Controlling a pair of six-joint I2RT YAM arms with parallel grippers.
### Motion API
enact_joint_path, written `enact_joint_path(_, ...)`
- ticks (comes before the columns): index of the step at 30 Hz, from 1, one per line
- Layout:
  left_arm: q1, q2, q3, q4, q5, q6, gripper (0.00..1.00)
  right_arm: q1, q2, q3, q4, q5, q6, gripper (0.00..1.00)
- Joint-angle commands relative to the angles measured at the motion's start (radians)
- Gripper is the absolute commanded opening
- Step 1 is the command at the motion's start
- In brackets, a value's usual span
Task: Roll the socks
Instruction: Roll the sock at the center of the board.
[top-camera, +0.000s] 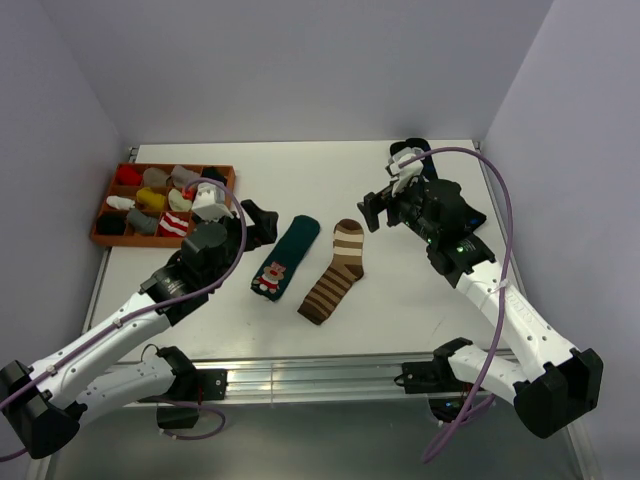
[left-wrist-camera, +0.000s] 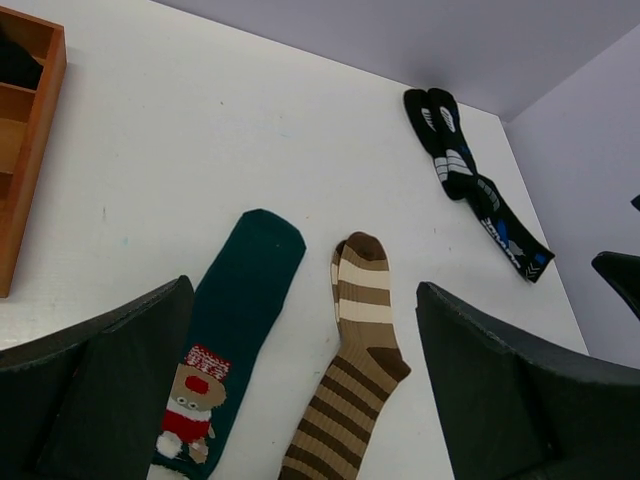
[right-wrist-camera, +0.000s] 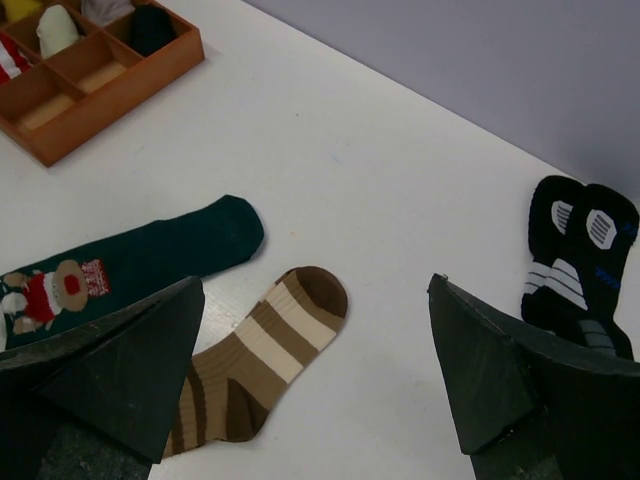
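Note:
The brown sock with cream stripes (top-camera: 335, 270) lies flat on the white table, toe toward the back. It also shows in the left wrist view (left-wrist-camera: 350, 360) and the right wrist view (right-wrist-camera: 262, 350). The dark green sock with the bear figure (top-camera: 283, 258) lies flat just left of it, close but apart (left-wrist-camera: 235, 320) (right-wrist-camera: 150, 250). My left gripper (top-camera: 262, 222) (left-wrist-camera: 305, 395) is open and empty above the table, just left of the green sock's toe. My right gripper (top-camera: 375, 210) (right-wrist-camera: 320, 385) is open and empty, off to the right of the brown sock's toe.
An orange-brown compartment tray (top-camera: 104, 238) with several rolled socks stands at the back left (left-wrist-camera: 50, 70) (right-wrist-camera: 130, 85). A pair of black socks with blue-and-white marks (left-wrist-camera: 470, 180) (right-wrist-camera: 580, 255) lies at the back right, near the right arm. Grey walls enclose the table.

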Motion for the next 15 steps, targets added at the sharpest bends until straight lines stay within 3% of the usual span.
enact_joint_path(1,0.002,-0.006,0.052,-0.003,0.008,0.026,1.00,0.001,-0.032,-0.020,0.024,0.030,-0.038,1.00)
enact_joint_path(6,0.002,-0.001,0.069,-0.029,0.000,0.026,0.99,0.003,0.003,-0.020,-0.021,0.032,-0.098,0.99)
enact_joint_path(9,0.002,0.000,0.072,-0.050,-0.013,0.021,0.99,0.007,0.070,0.038,-0.121,-0.028,-0.116,0.86)
enact_joint_path(15,0.001,-0.003,0.087,-0.130,-0.046,-0.033,1.00,0.177,0.132,-0.019,-0.178,0.044,-0.166,0.76)
